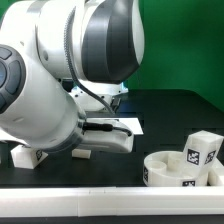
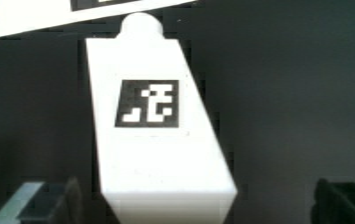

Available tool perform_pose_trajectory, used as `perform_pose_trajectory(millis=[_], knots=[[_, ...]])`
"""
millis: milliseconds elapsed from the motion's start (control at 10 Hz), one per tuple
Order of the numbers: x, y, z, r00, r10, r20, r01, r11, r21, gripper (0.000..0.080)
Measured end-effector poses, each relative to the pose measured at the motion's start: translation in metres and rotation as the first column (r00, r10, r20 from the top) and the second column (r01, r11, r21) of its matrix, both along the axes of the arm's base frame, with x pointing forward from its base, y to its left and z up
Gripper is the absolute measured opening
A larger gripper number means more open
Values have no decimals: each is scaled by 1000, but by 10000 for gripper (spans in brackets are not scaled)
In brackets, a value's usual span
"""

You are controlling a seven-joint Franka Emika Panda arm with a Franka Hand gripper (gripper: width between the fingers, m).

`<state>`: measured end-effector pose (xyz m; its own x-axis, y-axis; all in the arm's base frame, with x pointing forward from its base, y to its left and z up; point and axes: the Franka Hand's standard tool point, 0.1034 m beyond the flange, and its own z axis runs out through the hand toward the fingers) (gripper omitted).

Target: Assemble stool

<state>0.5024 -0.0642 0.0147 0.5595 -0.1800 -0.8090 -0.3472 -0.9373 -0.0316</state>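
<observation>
In the wrist view a white stool leg (image 2: 156,120) with a black-and-white tag lies lengthwise on the black table, and its wide end reaches in between my fingers. My gripper (image 2: 195,203) is open. One dark finger (image 2: 49,203) stands on each side of the leg, with a gap to it on both sides. In the exterior view the arm's bulk hides the gripper and most of this leg (image 1: 88,152). The round ring-like seat (image 1: 172,170) sits at the exterior view's lower right, with a second leg (image 1: 203,150) standing at its right side. A third leg (image 1: 28,155) lies at the exterior view's left.
The marker board (image 1: 128,124) lies flat on the table behind the gripper, and its edge shows in the wrist view (image 2: 67,18). A long white rail (image 1: 110,206) runs along the table's front edge. A green backdrop closes the back.
</observation>
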Motion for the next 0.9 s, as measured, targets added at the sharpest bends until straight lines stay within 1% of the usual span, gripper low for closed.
perform_pose_trajectory(millis=[100,200,300,400,600,700,800,900], knots=[[0,0,-1,1000,0,0,0,1000,-1,649],[-3,1,-4,1000,-2,15,2,1000,-15,649],[-13,5,-5,1000,-5,10,6,1000,-17,649],[-20,6,-5,1000,-9,-2,9,1000,-15,649],[-22,4,-5,1000,-13,-2,13,1000,-18,649],[-22,5,-5,1000,-14,-3,14,1000,-19,623],[-22,5,-5,1000,-14,-3,14,1000,-20,623],[-22,5,-5,1000,-14,-3,14,1000,-20,451]])
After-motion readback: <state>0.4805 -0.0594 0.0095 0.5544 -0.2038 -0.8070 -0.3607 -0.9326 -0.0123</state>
